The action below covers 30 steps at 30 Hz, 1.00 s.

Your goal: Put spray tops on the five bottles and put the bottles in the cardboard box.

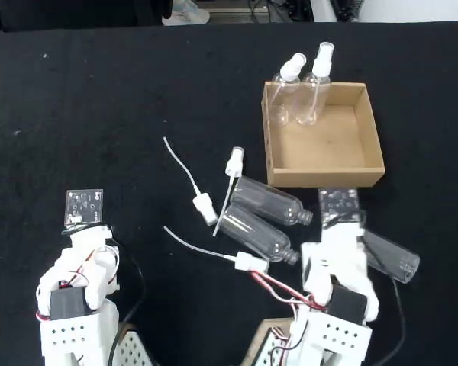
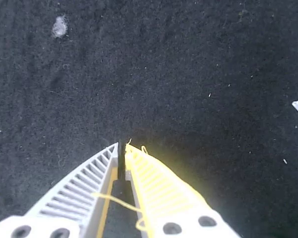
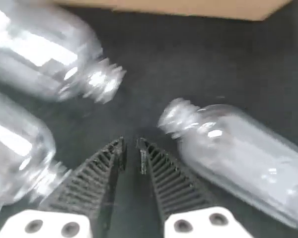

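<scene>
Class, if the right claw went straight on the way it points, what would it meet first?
Probably the box wall. The right claw points into the gap between two bottle necks; it might graze one first.

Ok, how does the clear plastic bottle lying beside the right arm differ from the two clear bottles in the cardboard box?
The clear plastic bottle beside the right arm has a bare threaded neck; the two clear bottles in the brown cardboard box carry white spray tops. The first lies flat on the black table, outside the box; the pair lean on the box's far wall, inside. All share the same clear round body.
</scene>
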{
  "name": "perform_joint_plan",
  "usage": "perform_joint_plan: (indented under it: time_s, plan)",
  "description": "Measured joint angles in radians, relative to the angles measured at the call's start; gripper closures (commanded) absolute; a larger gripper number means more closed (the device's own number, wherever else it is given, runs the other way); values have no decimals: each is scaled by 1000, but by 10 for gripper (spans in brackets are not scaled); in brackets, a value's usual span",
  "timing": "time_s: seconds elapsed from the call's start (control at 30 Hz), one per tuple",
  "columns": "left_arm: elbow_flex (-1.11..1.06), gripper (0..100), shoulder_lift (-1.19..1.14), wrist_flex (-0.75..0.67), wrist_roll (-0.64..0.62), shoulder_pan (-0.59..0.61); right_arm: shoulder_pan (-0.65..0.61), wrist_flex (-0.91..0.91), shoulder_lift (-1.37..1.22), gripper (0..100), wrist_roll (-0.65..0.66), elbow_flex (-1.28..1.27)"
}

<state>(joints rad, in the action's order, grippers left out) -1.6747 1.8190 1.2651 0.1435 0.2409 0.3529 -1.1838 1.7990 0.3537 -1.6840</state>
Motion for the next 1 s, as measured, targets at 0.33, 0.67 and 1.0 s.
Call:
perform_joint_plan:
  time_s: [0.33,0.67,1.0]
  plan:
    - [0,970,0,0,0,0,41,46,0,851,339,327]
    - [0,970,0,0,0,0,180,28,-61,864,574,566]
    - [0,970,0,0,0,0,227,18,-598,800,735,649]
